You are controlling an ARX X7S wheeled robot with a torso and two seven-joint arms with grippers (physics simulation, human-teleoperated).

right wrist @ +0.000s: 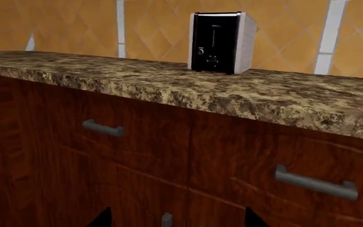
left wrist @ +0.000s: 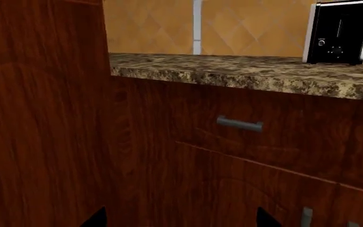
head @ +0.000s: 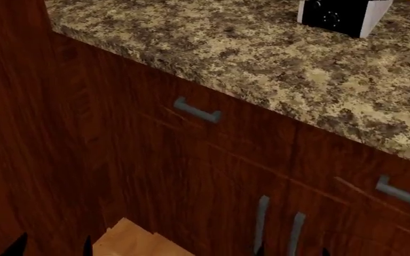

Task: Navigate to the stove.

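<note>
Granite countertop [head: 276, 58] over wooden cabinets [head: 190, 176] filled every view, toaster [right wrist: 220, 42] on top; no stove showed. Both arms' fingers looked wide, empty. Searching: turning the base seemed next.

Cabinet fronts [head: 190, 176] and countertop [head: 276, 64] close ahead, tall panel [head: 20, 133] alongside.

Even, soft light; sharp renders, no glare.
</note>
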